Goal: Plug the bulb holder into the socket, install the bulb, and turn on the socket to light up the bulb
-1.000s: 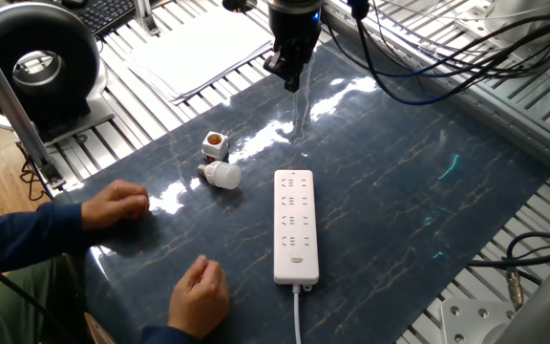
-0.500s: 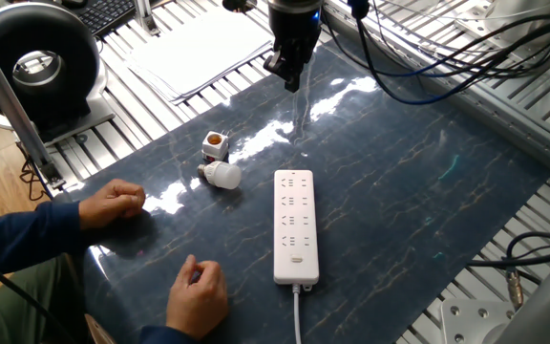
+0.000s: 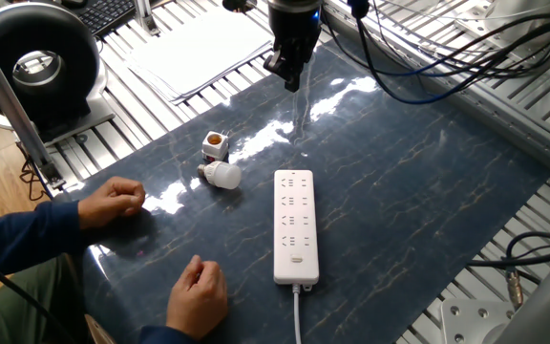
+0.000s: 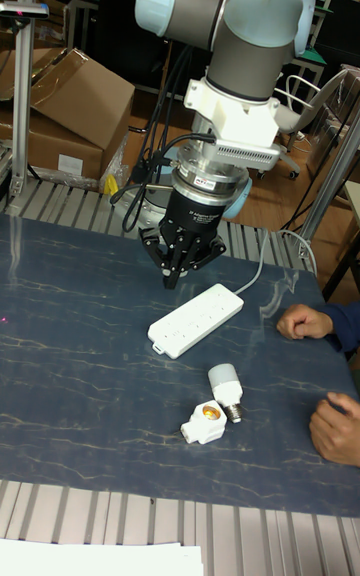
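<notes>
So the bulb holder [image 3: 215, 145] is lying loose on the table, copper opening visible, with the bulb [image 3: 222, 175] just beside it and the socket [image 3: 295, 226] off to one side, nothing plugged in. The gripper [image 3: 293, 76] is held up well clear toward the far edge, nothing gripped, fingers looking nearly closed. The holder would have to be reached by coming down and toward the person's hands [image 3: 115, 203].

The fixed view looks down steeply from beside the seated person, across the dark table [image 3: 399, 191] toward the arm. The tall fixed view faces back from the opposite edge, lower and nearer. Both share the socket [image 3: 295, 225] [image 4: 196, 319] and tabletop.
</notes>
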{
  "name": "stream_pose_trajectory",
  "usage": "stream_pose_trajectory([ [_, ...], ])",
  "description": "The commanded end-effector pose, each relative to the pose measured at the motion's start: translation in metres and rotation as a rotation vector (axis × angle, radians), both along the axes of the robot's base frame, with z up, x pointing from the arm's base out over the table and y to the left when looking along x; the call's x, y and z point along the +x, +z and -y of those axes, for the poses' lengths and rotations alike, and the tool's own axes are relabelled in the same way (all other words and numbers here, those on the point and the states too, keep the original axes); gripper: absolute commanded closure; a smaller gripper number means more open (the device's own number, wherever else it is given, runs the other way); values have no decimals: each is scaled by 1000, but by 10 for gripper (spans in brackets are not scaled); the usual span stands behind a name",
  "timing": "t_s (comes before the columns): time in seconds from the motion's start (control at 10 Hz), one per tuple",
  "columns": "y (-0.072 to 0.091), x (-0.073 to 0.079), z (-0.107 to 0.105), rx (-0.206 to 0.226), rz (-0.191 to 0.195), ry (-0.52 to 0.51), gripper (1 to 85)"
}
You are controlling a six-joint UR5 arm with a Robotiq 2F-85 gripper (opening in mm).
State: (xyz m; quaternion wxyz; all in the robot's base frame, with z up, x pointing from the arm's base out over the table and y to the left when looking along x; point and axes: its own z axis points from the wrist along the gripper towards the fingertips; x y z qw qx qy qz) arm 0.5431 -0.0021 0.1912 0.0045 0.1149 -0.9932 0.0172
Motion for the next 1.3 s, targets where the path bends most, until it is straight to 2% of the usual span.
stream_pose_trajectory([
  [0.0,2,0,-3,11,0,-3,847],
  [0.4,5,2,-1,-4,-2,-7,847],
  [0.5,12,5,0,-27,-5,-20,847],
  [0.7,29,6,-8,-40,-42,-51,847],
  [0.9,32,10,-7,-51,-40,-53,847],
  [1.1,40,25,-9,-46,-18,-33,847],
  [1.2,45,36,-19,-38,-12,-28,847],
])
